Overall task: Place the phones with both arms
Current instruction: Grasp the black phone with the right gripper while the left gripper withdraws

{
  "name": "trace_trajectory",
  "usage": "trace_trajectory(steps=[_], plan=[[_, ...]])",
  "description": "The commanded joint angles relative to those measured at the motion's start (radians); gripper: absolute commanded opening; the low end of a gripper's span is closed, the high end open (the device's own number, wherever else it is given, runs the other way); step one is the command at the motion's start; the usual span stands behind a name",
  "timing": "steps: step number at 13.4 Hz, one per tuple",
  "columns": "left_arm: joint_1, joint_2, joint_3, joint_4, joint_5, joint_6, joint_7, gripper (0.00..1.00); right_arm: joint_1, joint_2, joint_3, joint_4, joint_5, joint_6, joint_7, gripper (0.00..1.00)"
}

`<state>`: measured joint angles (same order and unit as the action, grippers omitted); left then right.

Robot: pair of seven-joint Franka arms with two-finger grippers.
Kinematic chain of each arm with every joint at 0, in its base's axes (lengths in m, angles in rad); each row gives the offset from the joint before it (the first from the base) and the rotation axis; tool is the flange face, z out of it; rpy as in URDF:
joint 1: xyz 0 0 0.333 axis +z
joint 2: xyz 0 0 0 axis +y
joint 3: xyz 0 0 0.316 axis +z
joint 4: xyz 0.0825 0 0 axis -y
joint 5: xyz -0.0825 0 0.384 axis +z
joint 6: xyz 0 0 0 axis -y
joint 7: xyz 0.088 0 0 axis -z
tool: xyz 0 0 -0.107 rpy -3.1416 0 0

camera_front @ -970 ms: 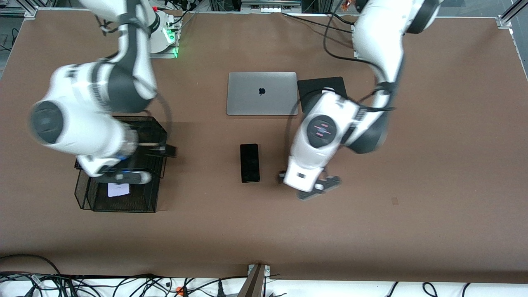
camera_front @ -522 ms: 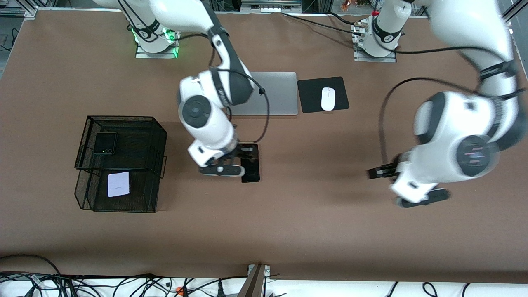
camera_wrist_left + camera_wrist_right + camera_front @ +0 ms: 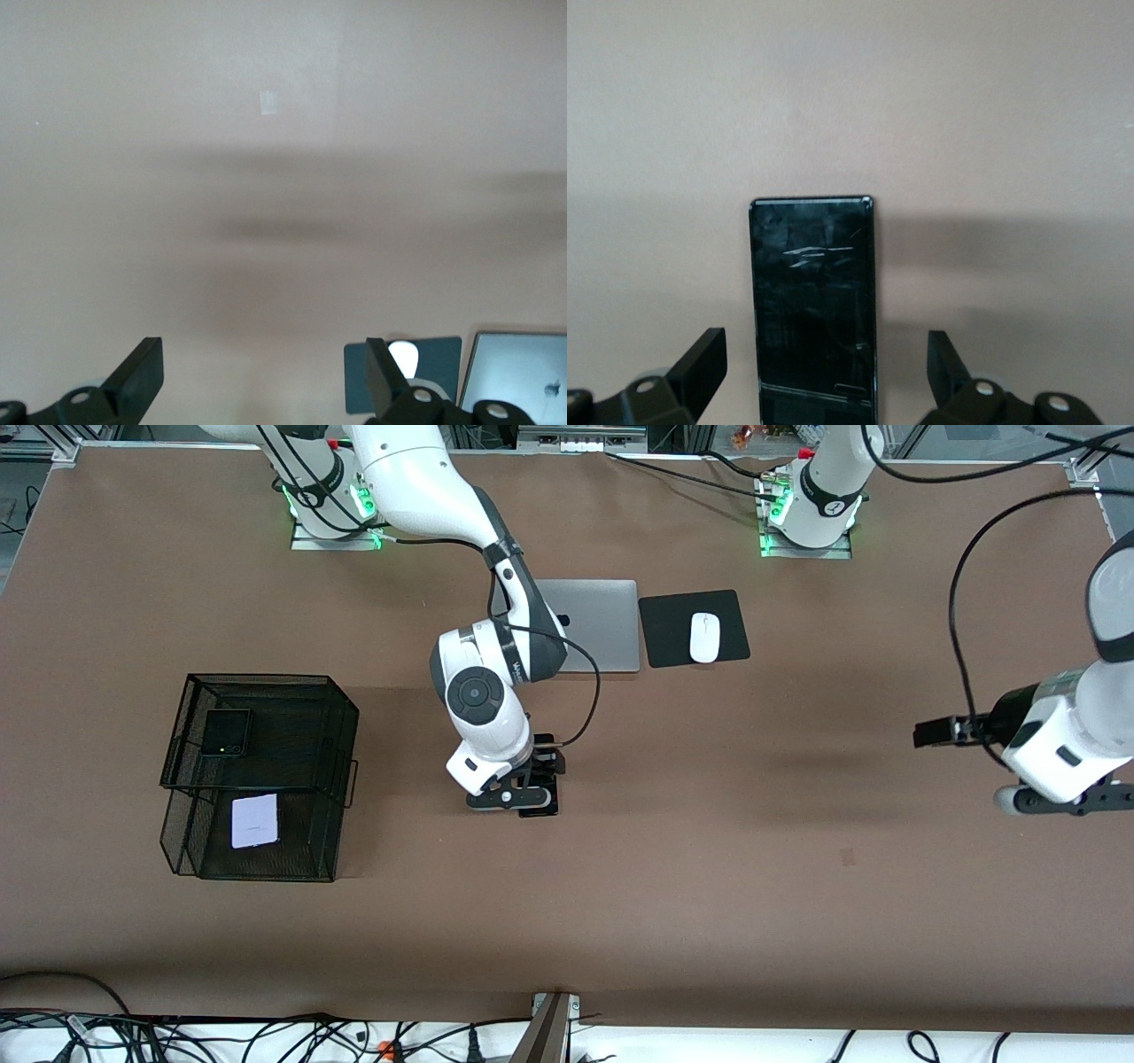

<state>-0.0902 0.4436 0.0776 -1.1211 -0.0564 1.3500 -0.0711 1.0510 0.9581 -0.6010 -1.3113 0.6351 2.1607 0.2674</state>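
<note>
Fig. legend, for you as operator: right gripper (image 3: 523, 793) now sits low over the long black phone (image 3: 813, 301) at mid-table, jaws spread wide, one finger each side of the slab, no grip. Half a sec. ago it stood slightly nearer the mesh basket (image 3: 341, 717); a sec. ago it was over that basket. Left gripper (image 3: 1059, 802) has swung out over bare table (image 3: 797, 886) twd. the left arm's end, fingers wide, holding nothing. Small black phone (image 3: 224, 732) and pale lavender-white phone (image 3: 254, 821) lie in the basket, unchanged. Laptop (image 3: 602, 624), white mouse (image 3: 704, 638) on mouse pad (image 3: 664, 629): unmoved.
</note>
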Motion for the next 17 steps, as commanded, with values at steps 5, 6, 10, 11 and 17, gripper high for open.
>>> trace_trajectory(steps=[5,6,10,11,17], plan=[[-0.026,-0.311,-0.03,-0.376,0.024,0.092,0.045,1.0,0.061,0.011,0.007,-0.08,-0.017,0.077,-0.011,1.0],[-0.029,-0.324,-0.03,-0.391,0.024,0.093,0.091,1.0,0.067,0.014,0.007,-0.082,-0.017,0.077,-0.011,1.0],[-0.016,-0.33,-0.029,-0.382,0.021,0.083,0.113,1.0,0.075,0.025,0.007,-0.089,-0.017,0.093,-0.011,1.0],[-0.014,-0.329,-0.026,-0.376,0.02,0.083,0.111,1.0,0.083,0.028,0.007,-0.092,-0.017,0.099,-0.013,1.0],[-0.013,-0.329,-0.018,-0.362,0.02,0.081,0.113,1.0,0.093,0.045,0.007,-0.117,-0.015,0.179,-0.025,0.35]])
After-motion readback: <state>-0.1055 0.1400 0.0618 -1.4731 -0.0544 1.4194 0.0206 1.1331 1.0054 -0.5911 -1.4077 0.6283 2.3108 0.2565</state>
